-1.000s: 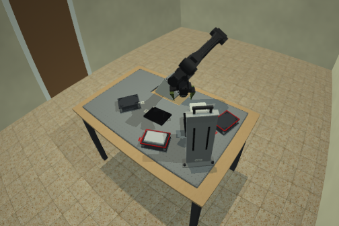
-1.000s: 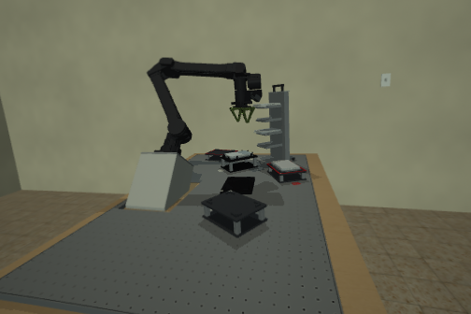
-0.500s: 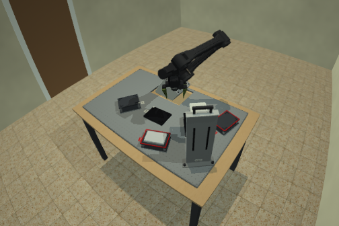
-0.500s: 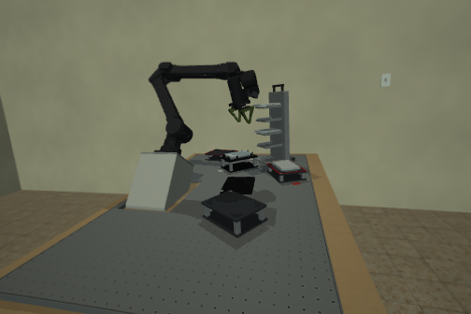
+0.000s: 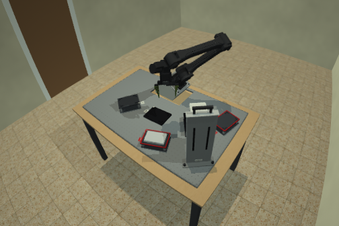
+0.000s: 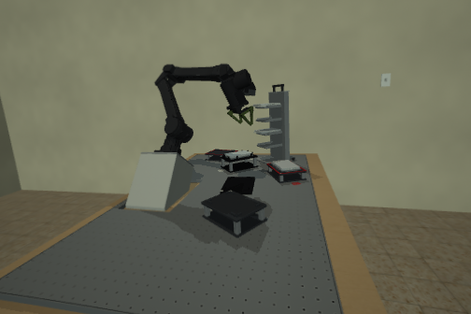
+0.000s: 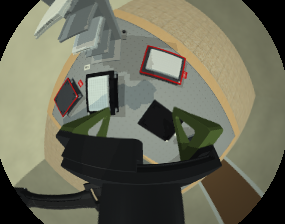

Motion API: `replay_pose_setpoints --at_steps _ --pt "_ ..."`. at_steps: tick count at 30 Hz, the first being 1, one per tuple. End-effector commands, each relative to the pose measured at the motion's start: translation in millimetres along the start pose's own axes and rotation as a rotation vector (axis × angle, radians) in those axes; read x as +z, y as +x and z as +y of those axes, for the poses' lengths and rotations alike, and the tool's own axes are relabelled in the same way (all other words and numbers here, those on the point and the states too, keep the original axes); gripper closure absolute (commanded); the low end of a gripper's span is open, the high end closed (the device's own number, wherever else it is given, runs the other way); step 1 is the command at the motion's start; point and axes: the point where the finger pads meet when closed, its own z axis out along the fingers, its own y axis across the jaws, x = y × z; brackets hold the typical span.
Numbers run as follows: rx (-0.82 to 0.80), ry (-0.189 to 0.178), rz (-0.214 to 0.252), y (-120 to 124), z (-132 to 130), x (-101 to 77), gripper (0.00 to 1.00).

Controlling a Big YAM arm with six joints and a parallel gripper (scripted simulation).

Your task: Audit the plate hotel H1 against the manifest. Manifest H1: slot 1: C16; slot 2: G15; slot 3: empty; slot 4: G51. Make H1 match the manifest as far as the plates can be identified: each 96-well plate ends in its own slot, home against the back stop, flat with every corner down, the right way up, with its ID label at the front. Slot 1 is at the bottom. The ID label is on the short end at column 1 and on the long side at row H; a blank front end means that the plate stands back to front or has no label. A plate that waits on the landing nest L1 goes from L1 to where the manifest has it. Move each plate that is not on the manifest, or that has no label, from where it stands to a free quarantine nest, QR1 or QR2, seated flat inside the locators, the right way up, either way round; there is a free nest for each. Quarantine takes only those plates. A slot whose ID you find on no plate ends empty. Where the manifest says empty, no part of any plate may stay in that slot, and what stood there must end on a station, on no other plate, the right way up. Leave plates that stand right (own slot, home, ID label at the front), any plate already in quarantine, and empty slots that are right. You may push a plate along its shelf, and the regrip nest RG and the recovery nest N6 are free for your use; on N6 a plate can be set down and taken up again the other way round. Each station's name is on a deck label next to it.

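Note:
The plate hotel H1 is a grey tower with a handle and four shelves; it also shows in the top view from behind and at the top left of the wrist view. I cannot tell which shelves hold plates. A white plate lies on a black raised nest in front of the hotel. Another white plate sits in a red-framed nest. My gripper is open and empty, in the air in front of the hotel's shelves at upper-shelf height.
A second red-framed nest with a dark top stands beside the hotel. A flat black nest and a raised black nest stand mid-deck. A pale wedge-shaped block stands by the arm's base.

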Motion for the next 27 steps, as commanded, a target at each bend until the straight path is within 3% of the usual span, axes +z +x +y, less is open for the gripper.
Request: replay_pose_setpoints --at_steps 1,15,17,22,27 --pt "-0.037 0.020 -0.043 1 -8 -4.1 0.00" --pt "-0.028 0.019 -0.278 -1 -6 -5.9 0.00" --pt "-0.028 0.019 -0.278 -1 -6 -5.9 0.00" --pt "-0.012 0.010 -0.353 6 -14 -5.0 0.00" --pt "-0.008 0.004 -0.348 17 -26 -8.0 0.00"
